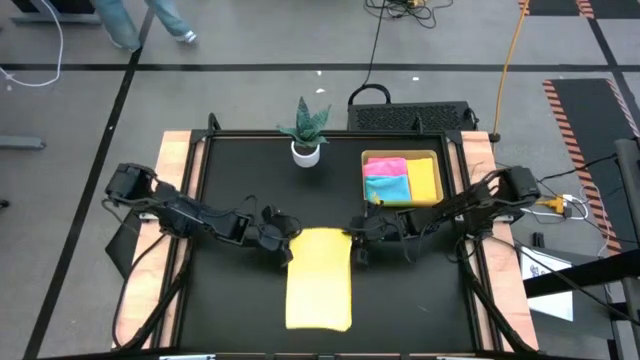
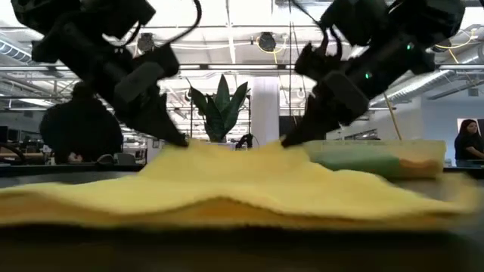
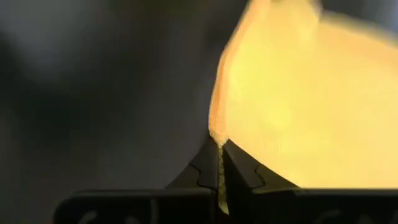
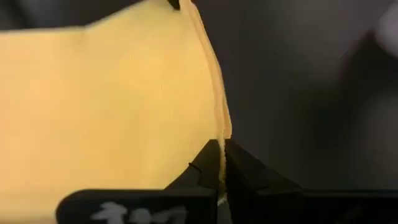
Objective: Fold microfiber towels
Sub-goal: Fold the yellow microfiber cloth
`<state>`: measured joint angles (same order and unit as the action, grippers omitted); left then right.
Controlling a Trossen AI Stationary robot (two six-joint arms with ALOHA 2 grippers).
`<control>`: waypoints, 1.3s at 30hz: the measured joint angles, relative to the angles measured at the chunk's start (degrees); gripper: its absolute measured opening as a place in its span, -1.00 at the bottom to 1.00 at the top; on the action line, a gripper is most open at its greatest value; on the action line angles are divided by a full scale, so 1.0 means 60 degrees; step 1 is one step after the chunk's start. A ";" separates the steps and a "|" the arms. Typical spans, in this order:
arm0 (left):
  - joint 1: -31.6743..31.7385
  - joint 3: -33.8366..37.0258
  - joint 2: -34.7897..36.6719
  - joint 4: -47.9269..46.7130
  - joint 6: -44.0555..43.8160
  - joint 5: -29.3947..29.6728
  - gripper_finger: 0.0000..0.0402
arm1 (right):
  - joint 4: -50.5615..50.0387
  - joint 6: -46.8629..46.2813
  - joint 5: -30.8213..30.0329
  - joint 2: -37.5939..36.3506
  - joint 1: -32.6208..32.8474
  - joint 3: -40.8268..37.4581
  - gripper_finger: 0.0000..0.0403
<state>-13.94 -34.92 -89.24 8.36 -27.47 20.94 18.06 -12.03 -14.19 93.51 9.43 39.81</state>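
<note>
On the dark worktop (image 1: pixel 230 300), mid-table: yellow towel (image 1: pixel 319 278) with its far edge held up off the worktop; left gripper (image 1: pixel 283 243) and right gripper (image 1: pixel 352 237) at its far corners, jaws pinched tight on the cloth edge.

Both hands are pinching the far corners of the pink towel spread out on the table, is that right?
Not quite: the towel they hold is yellow, not pink, as the high view shows. The left hand and right hand each pinch a far corner of the yellow towel. The pink towel lies in the tray.
</note>
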 joint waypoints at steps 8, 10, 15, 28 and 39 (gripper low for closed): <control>0.0047 -0.0007 0.1176 0.0342 0.2175 0.2143 -0.95 | 0.0321 0.1980 -0.2663 -0.0850 -0.0023 0.0004 -0.99; 0.0223 -0.0021 0.1177 0.0460 0.2687 0.2682 -0.97 | 0.0553 0.2538 -0.3269 -0.0842 -0.0180 0.0003 -0.99; 0.0552 -0.0010 0.1159 0.0410 0.3097 0.3831 -0.92 | 0.1038 0.3753 -0.4067 -0.0808 -0.0348 0.0004 -0.99; -0.1862 -0.0007 0.0850 0.0113 0.3594 0.2392 -0.97 | 0.0691 0.3785 -0.1312 -0.0634 0.1763 0.0007 -1.00; -0.3118 -0.0011 0.0154 0.1141 0.3302 0.2819 -0.96 | 0.1225 0.3557 -0.0480 -0.0381 0.2315 0.0007 -0.99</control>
<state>-32.64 -34.99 -88.31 15.20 -7.66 37.85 25.40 9.31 -17.07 91.22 23.31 39.86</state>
